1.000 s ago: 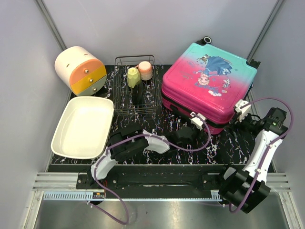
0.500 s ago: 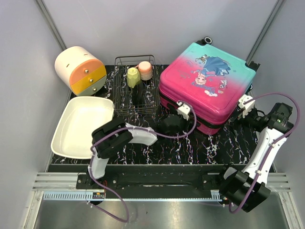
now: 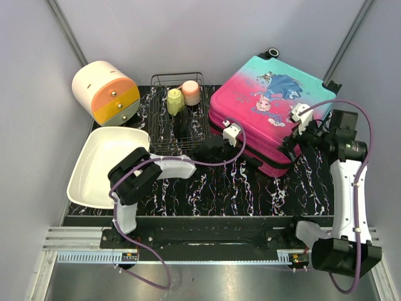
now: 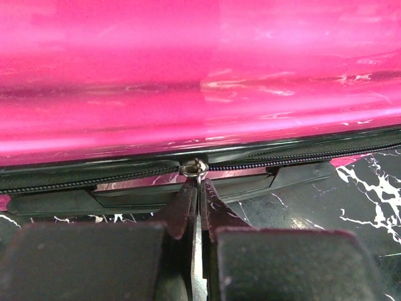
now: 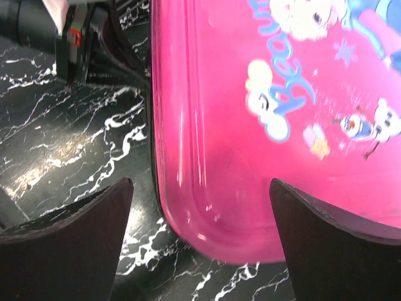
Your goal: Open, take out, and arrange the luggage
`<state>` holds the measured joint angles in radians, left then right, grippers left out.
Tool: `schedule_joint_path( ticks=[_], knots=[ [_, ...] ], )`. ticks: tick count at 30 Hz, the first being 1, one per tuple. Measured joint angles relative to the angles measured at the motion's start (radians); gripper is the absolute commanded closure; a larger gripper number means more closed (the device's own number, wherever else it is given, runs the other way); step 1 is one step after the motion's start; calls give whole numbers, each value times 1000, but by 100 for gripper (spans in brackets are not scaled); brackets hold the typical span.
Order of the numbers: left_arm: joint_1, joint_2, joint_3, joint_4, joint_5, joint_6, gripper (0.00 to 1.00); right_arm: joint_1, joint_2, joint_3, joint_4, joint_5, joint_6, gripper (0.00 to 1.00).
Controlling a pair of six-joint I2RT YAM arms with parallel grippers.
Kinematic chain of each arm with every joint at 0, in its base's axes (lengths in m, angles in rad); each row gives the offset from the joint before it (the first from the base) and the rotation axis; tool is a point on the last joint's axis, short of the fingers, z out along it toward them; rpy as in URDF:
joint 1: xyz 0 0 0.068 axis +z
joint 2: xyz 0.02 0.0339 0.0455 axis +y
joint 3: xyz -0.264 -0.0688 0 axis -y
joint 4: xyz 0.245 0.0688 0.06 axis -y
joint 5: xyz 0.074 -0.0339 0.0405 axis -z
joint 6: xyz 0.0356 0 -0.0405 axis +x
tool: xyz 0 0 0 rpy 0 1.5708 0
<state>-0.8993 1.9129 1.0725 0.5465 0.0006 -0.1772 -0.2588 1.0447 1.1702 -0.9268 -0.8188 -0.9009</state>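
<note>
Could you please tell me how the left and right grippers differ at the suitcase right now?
The left gripper is shut on the zipper pull at the side seam of the luggage; the right gripper is open, holding nothing. The left gripper comes in low from the side; the right gripper looks down over a pink corner of the top. Both are at the same luggage.

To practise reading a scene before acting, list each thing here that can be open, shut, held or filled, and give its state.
luggage: lying flat, lid shut.
zipper pull: pinched by the left gripper.
left gripper: shut on the zipper pull.
right gripper: open, above a corner of the luggage.
drawer box: drawers shut.
wire basket: holds a yellow cup and a pink cup.
</note>
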Motion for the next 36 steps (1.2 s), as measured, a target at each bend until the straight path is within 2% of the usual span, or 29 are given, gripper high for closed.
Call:
schedule_joint_path(
  ticks=[6,13,17,18,21,30,32,36],
  knots=[
    [0,0,13,-8,22,0,100,195,35,62,95,166,80,0],
    [4,0,16,-30,32,4,100,447,66,61,128,401,18,0],
    [27,-5,16,-58,56,11,100,528,87,13,150,554,-40,9],
    [36,-9,16,-69,64,16,100,533,94,0,154,592,-57,17],
    [68,-34,16,-107,87,39,100,541,100,-20,201,677,-100,28],
    [152,-65,19,-198,105,151,100,550,-8,-138,280,724,-152,30],
    [171,-71,27,-214,106,186,100,499,-22,-145,273,702,-166,30],
    [176,-76,27,-217,147,240,100,306,-38,-144,225,647,-215,30]
  ],
)
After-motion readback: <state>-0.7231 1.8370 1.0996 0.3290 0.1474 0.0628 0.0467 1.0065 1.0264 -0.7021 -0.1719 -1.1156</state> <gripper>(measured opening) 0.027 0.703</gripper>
